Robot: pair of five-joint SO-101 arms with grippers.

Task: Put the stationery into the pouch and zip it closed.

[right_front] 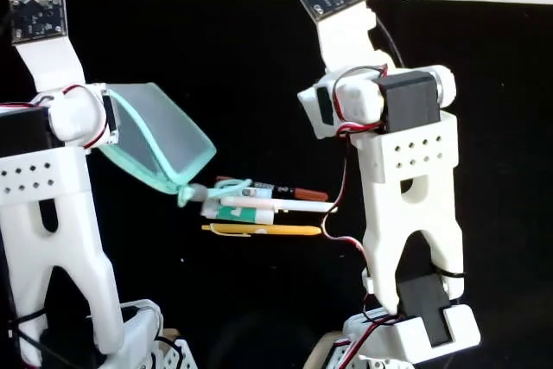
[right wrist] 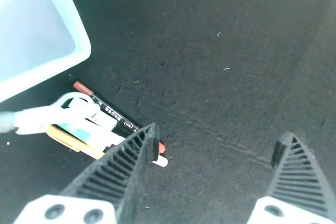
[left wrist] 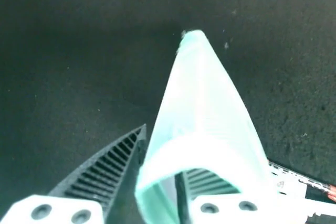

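Now, the left gripper (left wrist: 160, 153) is clamped on the teal pouch (right_front: 160, 137), held up tilted over the black table (right_front: 259, 49). It looks soft and floppy, best pinched at the rim. In the centre, 3 pens (right_front: 263, 206) lie bundled by its lower corner, light and likely to roll, so grab them mid-barrel. The right gripper (right wrist: 219, 134) hangs wide open and empty. Its wrist view gives that gap, while the high view gives the pouch's tilt.

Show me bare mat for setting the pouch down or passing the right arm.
Free: mat beyond the pens, between pouch and right arm; also the strip this side of the pens, between the two arms. Crowded: where the pouch corner hangs by the pens.
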